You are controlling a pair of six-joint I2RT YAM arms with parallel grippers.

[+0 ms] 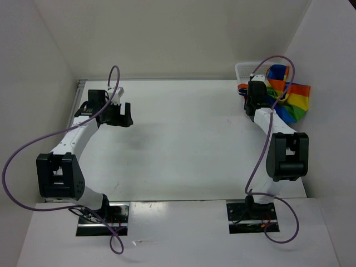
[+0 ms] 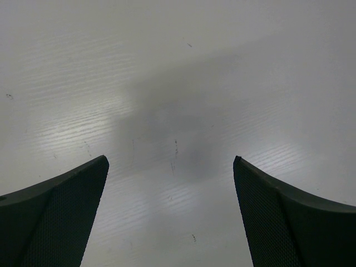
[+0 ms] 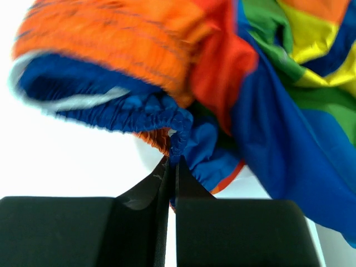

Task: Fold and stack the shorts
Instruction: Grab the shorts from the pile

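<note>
The rainbow-striped shorts (image 1: 290,99) lie bunched at the back right, partly over the white mesh basket (image 1: 246,69). In the right wrist view the shorts (image 3: 261,83) fill the upper frame, orange and blue waistband at left. My right gripper (image 3: 171,162) is shut on the blue elastic waistband edge, pinched between the fingertips. In the top view the right gripper (image 1: 251,99) sits at the shorts' left edge. My left gripper (image 1: 118,115) hovers over the table's left side, far from the shorts. Its fingers (image 2: 67,211) stand wide open with nothing between them.
White walls close in on both sides, the right one right behind the shorts. Purple cables (image 1: 114,75) loop over both arms. The white tabletop (image 1: 183,139) stretches between the two grippers.
</note>
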